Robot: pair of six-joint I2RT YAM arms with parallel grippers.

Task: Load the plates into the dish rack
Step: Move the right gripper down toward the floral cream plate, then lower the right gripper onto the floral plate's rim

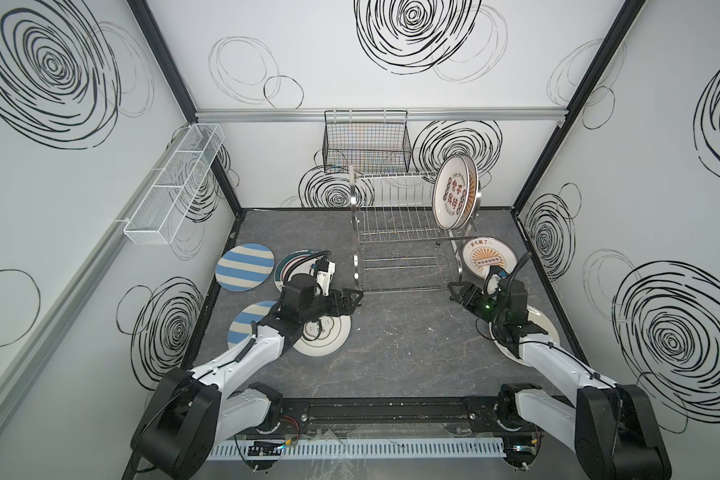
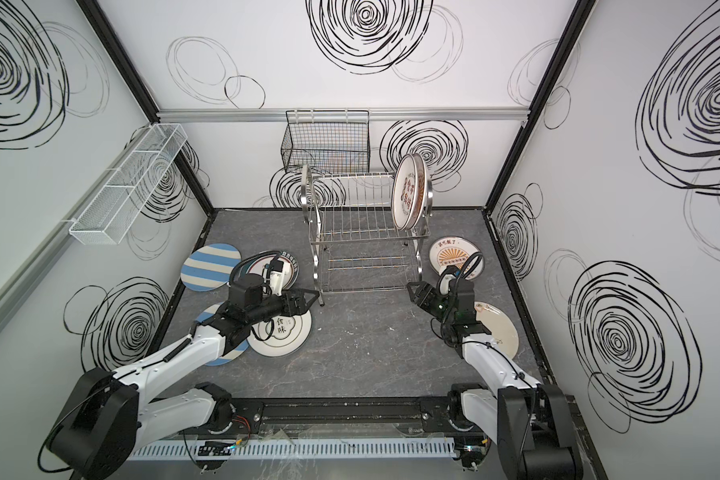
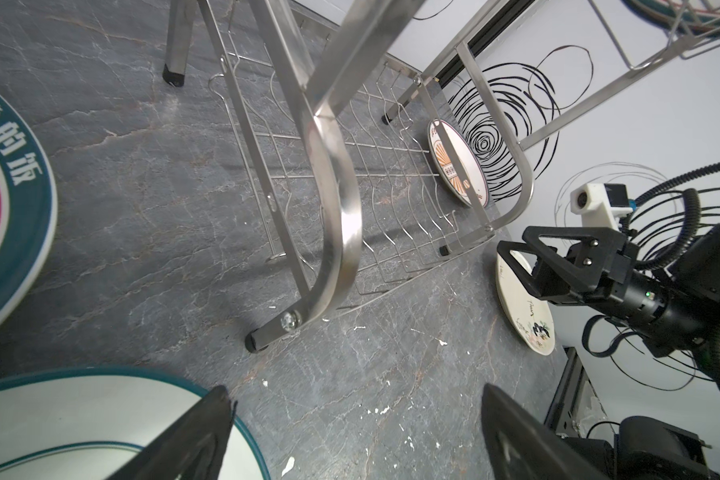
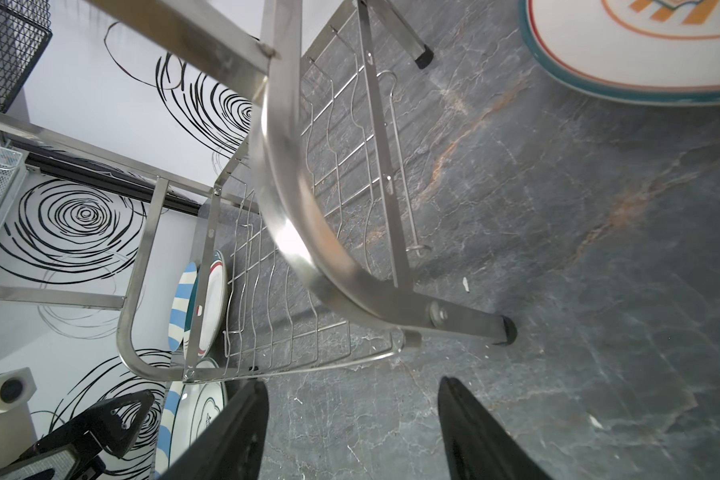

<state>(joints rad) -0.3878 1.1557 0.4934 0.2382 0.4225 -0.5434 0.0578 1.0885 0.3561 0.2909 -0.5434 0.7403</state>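
Grey marbled tabletop [image 1: 391, 357] is spreading out between swirl-printed walls, and the dish rack [image 1: 355, 266] is standing toward its back. Two standing plates [image 1: 454, 195] are sitting on edge at the right end of the rack's upper tier, faces turned along the rack's length. Every other plate is lying flat around the rack.

The left gripper [image 1: 353, 299] is hovering by the rack's front left foot, fingers apart and gripping nothing. The right gripper [image 1: 454, 291] is hovering by the front right foot, likewise spread and empty. Both are pointing inward along the rack's front, away from the plates.

The character plate [image 2: 283, 332] is lying right beneath the left gripper. The green-rimmed plate [image 1: 283, 270] and two striped plates [image 1: 245, 268] are lying out from the rack's left frame. The sunburst plate [image 1: 485, 257] is lying just beside the right frame, behind the right gripper. A pale plate [image 2: 501, 328] is lying under that arm.

To my eye the left hand is nearer its plate. Being round, the plate has no long axis, so the move is turning on tipping it from flat onto its edge.
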